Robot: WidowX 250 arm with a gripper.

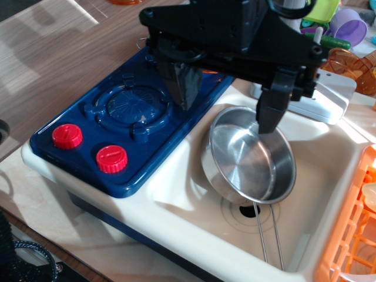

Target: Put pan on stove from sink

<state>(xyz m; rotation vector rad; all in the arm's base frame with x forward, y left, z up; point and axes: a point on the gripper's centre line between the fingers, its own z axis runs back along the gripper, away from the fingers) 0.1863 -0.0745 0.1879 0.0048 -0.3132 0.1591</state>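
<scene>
A: Position of the pan to be noted first.

B: It is seen tilted in the sink, its far rim under the right finger and its long wire handle trailing down toward the near wall of the basin, past the drain hole. It rests in the basin, not lifted.

A: And the fingers?

B: They are spread wide, not closed together. The right finger hangs above the pan's far rim, and is not yet set down on it. The left finger hangs above the edge of the stove, well apart from the pan. The rim is not pinched; no contact is seen.

A: Step in hand?

B: It is judged to be the reach for the pan in the sink: the pan is tipped but not yet held, and nothing has yet been carried across. The burner to the left of the fingers lies bare, with the two red knobs nearer the front.

A: What is called for next?

B: The rim should be grasped, then the pan raised clear of the sink wall, handle included, carried leftward and levelled before being set down on the burner. A one-sided catch on a shiny rim would be liable to slip.
</scene>
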